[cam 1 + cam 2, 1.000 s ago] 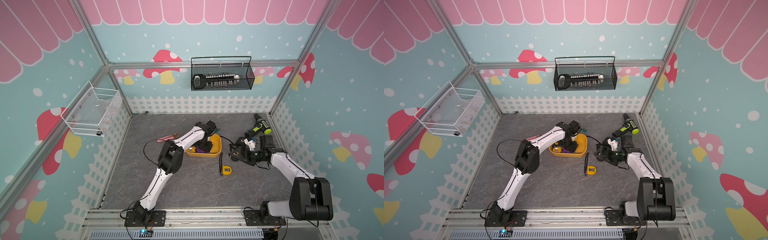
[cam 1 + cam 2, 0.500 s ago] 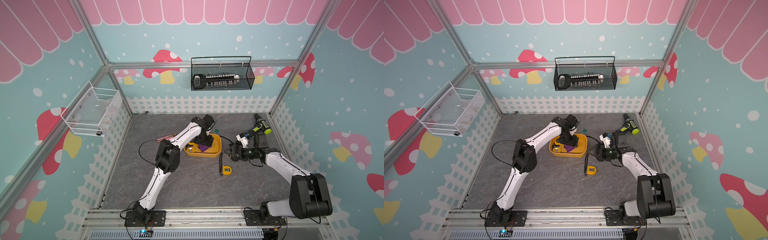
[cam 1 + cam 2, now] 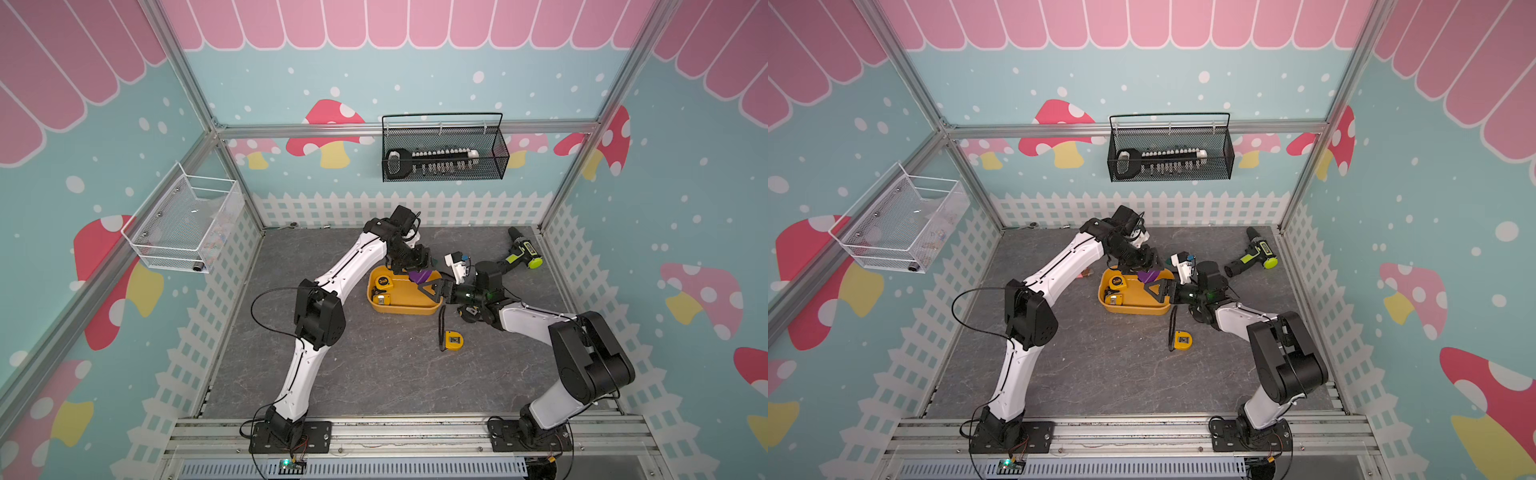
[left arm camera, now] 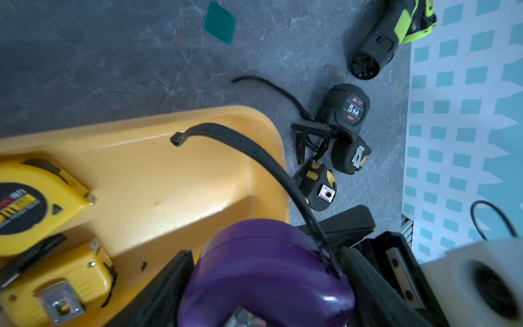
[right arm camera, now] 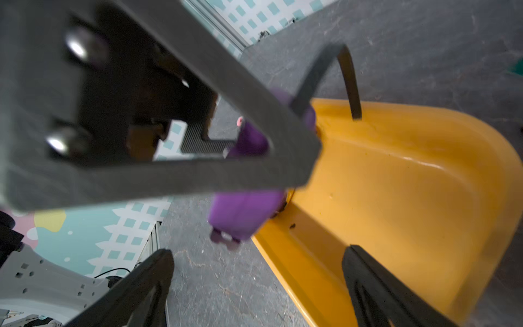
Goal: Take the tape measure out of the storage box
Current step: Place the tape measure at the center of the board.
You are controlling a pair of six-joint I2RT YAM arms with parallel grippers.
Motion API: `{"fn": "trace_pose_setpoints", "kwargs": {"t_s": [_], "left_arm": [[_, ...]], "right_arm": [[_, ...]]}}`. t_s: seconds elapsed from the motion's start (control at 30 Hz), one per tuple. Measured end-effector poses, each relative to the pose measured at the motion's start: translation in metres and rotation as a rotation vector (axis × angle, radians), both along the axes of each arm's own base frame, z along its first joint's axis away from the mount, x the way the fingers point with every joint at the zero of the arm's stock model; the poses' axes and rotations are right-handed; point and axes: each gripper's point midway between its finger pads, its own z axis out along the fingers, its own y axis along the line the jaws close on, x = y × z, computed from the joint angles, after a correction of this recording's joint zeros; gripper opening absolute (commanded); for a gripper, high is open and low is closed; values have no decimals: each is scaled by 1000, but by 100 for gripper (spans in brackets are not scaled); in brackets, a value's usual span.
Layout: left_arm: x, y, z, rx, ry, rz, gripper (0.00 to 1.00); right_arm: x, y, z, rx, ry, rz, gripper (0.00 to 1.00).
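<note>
The storage box is a shallow yellow-orange tub on the grey floor, seen in both top views. My left gripper is shut on a purple tape measure, held above the box's far right corner with its black strap hanging over the tub. Two yellow tape measures lie at the box's left end. My right gripper is open, held above the box's right end just below the purple tape measure.
A yellow tape measure lies on the floor in front of the box. Three black tape measures and a green-black drill lie to the right of the box. A black wire basket and a white mesh basket hang on the walls.
My left gripper has lifted the purple tape measure up out of the box toward its far right corner. My right gripper has moved left to the box's right end, still open.
</note>
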Motion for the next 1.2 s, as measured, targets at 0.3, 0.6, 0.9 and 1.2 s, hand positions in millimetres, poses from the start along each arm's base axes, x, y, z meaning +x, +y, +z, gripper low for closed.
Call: {"fn": "trace_pose_setpoints", "kwargs": {"t_s": [0.3, 0.6, 0.9, 1.2], "left_arm": [[-4, -3, -4, -15, 29, 3, 55], [-1, 4, 6, 12, -44, -4, 99], [8, 36, 37, 230, -302, -33, 99], [8, 82, -71, 542, -154, -98, 99]], "right_arm": [[20, 25, -6, 70, -32, -43, 53], [25, 20, -2, 86, -19, -111, 19], [-2, -62, 11, 46, 151, -192, 18], [-69, -117, -14, -4, 388, -211, 19]]}}
